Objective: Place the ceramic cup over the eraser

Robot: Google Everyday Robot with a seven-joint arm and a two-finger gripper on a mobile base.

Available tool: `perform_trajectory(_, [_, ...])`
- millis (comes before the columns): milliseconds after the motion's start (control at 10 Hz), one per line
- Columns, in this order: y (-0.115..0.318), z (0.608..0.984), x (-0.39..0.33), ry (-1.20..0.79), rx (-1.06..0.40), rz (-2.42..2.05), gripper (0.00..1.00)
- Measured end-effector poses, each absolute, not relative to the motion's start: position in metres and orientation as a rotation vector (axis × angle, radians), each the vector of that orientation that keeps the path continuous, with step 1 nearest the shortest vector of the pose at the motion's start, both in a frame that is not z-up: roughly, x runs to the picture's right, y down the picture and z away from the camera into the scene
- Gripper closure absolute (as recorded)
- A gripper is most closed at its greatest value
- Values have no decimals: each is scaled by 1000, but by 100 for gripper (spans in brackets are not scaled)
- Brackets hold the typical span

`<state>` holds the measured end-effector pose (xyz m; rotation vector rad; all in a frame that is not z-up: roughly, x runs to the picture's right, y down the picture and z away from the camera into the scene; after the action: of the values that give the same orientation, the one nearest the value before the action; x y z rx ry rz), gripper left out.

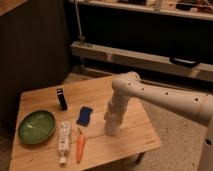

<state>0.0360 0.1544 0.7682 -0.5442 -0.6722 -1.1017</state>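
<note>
The eraser [61,99] is a small black block standing upright on the back left of the wooden table [140,137]. My gripper [112,126] points straight down and hangs above the tabletop near the middle, right of a blue pad and well right of the eraser. The ceramic cup does not show apart from the pale lower end of my arm; it is hidden or blends with the gripper.
A blue flat pad [85,115] lies just left of the gripper. A green bowl [36,126] sits at the front left. A white tube-shaped bottle [63,140] and a carrot [80,147] lie near the front edge. Dark shelving stands behind the table.
</note>
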Motion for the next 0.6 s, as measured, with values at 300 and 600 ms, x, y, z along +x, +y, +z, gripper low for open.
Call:
perform_trajectory(300, [121, 748, 37, -596, -481, -1141, 88])
perform_trajectory(600, [65, 704, 37, -514, -419, -1175, 88])
